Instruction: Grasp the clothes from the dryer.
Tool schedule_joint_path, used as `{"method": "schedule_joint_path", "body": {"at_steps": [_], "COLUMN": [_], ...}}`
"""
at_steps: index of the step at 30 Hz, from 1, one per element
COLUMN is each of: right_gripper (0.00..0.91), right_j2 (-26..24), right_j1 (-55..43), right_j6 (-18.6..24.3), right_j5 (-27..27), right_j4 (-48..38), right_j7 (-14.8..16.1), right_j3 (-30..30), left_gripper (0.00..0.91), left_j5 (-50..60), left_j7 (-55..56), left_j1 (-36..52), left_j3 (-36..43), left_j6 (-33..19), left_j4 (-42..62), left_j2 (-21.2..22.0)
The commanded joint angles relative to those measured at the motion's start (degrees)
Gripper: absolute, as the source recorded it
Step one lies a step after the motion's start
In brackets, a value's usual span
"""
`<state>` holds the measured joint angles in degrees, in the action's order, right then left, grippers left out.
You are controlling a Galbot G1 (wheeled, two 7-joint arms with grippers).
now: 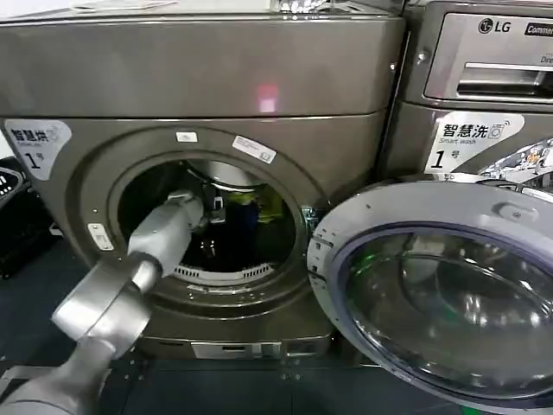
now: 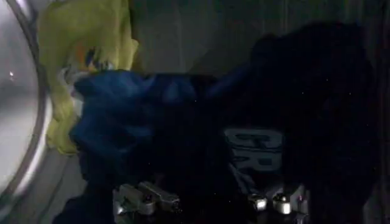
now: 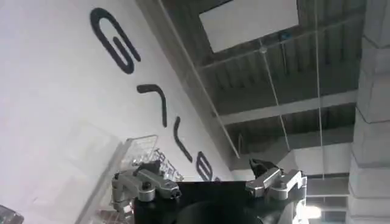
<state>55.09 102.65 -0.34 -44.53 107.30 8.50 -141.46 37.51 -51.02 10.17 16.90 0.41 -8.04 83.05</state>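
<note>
The dryer (image 1: pixel 199 130) stands with its door (image 1: pixel 436 285) swung wide to the right, which gives the left arm a straight run through the round port. Deep in the drum lie the clothes (image 2: pixel 183 128), navy bundle in front, yellow-green piece behind. The left end effector (image 2: pixel 210 201) hovers just short of them, spread wide and empty, ready to bite. The right end effector (image 3: pixel 207 182), open and empty too, points up at the ceiling, out of the way.

Bronze-grey dryer (image 1: pixel 216 78); clothes (image 2: pixel 183 122) navy with pale lettering ahead of the hand, yellow-green piece beside.
</note>
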Motion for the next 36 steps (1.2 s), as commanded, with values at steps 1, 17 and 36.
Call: {"method": "schedule_joint_path", "body": {"at_steps": [1, 17, 36], "right_gripper": [0.907, 0.907, 0.907], "right_j2": [0.2, -0.2, 0.1], "right_j1": [0.1, 0.5, -0.1], "right_j6": [0.1, 0.0, 0.1], "right_j5": [0.0, -0.1, 0.1], "right_j4": [-0.1, -0.4, -0.6], "right_j7": [0.0, 0.0, 0.1], "right_j3": [-0.3, -0.8, -0.3], "left_gripper": [0.907, 0.046, 0.000], "left_j5": [0.3, -0.6, -6.9], "left_j7": [0.2, -0.1, 4.2], "left_j1": [-1.2, -0.6, -2.5], "left_j3": [0.1, 1.1, -4.4], "left_j6": [0.3, 0.0, 1.7], "left_j4": [0.1, 0.1, -5.3], "left_j2": [0.2, -0.1, -0.7]}}
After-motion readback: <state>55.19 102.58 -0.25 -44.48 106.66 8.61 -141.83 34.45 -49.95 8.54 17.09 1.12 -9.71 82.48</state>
